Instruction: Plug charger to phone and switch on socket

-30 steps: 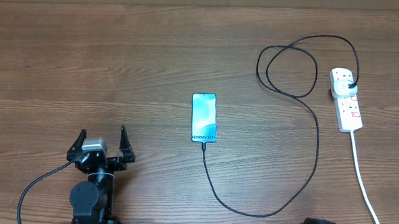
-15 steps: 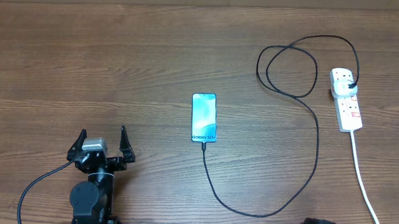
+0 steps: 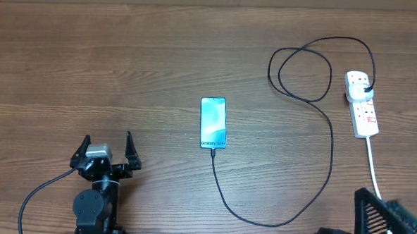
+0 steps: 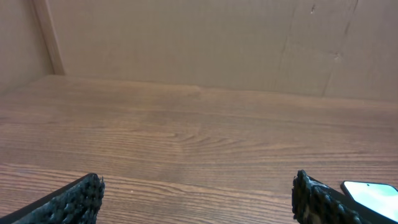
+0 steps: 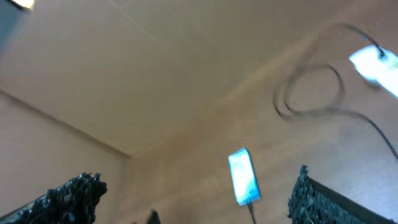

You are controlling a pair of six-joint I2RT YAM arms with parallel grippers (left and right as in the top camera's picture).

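With the charger [image 3: 331, 158] seemingly already seated in the phone [image 3: 213, 121] at the middle of the bench [image 3: 126, 57], the right hand [image 5: 194, 193] — fingers spread, grasping nothing — should pinch shut and press one firm tip straight down beside the plugged outlet of the socket [image 3: 364, 115] at far right.

My left pincer [image 4: 196, 202] hangs low over the wooden table [image 4: 186, 137]. Its two black ridged fingertips [image 4: 78, 200] are spread wide at the bottom corners, with wood grain showing between them. Just beside the right fingertip a corner of the phone [image 4: 373, 194] shows, its screen pale. A plain brown wall [image 4: 186, 43] stands behind the table.
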